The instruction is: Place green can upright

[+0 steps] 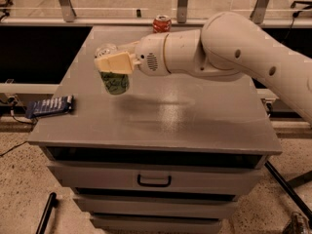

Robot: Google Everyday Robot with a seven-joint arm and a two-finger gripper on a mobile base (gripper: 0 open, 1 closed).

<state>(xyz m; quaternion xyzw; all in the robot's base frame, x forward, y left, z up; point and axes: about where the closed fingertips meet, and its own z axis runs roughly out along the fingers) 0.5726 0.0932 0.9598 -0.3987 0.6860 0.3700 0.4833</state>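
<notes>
The green can (pixel 115 83), mottled green and white with a silver top, hangs nearly upright in my gripper (pixel 111 62) just above the left part of the grey cabinet top (pixel 195 116). The cream fingers (pixel 114 64) are shut around the can's upper half. Its lower end is off the surface; a shadow lies under it to the right. My white arm reaches in from the right.
A red cola can (pixel 162 24) stands upright at the cabinet's far edge. A dark blue packet (pixel 50 106) lies at the left front edge, partly overhanging. Drawers with a black handle (pixel 153 181) are below. Metal rails run behind.
</notes>
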